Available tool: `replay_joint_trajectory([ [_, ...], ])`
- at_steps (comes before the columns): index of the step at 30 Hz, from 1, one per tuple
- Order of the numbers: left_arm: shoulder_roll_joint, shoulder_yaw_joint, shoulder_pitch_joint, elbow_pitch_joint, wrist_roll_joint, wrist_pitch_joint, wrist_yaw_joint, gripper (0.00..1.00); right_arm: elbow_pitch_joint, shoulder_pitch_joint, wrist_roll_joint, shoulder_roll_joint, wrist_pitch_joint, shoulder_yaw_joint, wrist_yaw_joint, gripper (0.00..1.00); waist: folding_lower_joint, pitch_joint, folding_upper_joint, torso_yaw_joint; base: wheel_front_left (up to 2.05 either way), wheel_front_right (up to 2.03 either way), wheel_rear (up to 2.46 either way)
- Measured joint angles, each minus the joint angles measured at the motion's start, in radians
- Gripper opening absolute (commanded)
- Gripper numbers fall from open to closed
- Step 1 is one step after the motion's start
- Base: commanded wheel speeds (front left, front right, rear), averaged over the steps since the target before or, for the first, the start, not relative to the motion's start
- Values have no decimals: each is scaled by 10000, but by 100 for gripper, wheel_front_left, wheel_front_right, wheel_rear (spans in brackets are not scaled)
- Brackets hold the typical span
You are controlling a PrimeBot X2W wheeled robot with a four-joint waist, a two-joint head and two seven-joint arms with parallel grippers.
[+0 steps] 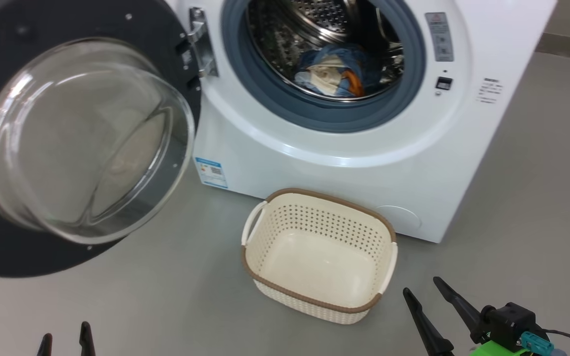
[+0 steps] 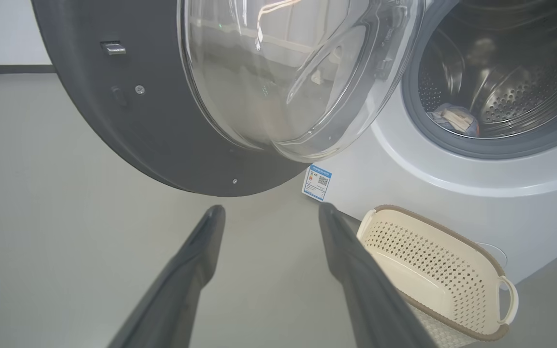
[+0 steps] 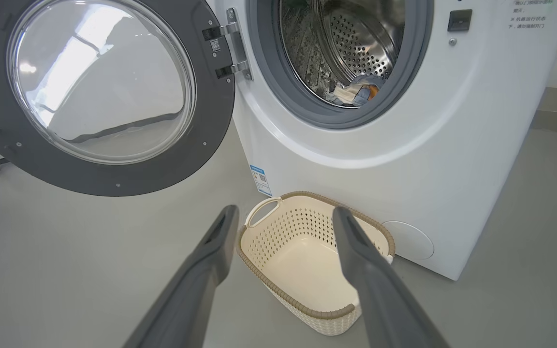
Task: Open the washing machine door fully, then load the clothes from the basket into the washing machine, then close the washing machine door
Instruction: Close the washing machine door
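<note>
Grey floor (image 1: 166, 296) separates basket (image 1: 334, 199) rim and swung-out washing machine door (image 1: 117, 20) from left pincer (image 1: 65, 332) and right pincer (image 1: 421, 286), both spread.

Bright, even light here, shadows barely there. White glare patches sit on the glass of the washing machine door (image 3: 99, 82); right of that door the steel drum (image 1: 324, 29) glints. Wrist views bow at the edges, and the close fingers (image 2: 182, 280) blur soft.
</note>
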Motion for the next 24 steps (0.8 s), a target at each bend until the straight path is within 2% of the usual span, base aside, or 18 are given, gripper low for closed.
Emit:
replay_joint_trajectory([
  [13,-2,-151,11,-98,-449,0,31,100,111,-101,79,-100,0,104,0,100,0,59,0,1196,0,0,0],
  [23,-6,-184,52,-337,-798,0,104,100,130,-103,86,-104,0,196,0,100,0,56,0,1417,0,0,0],
  [24,-6,-184,52,-337,-798,0,104,93,130,-103,86,-104,0,196,0,100,0,56,0,1417,0,0,0],
])
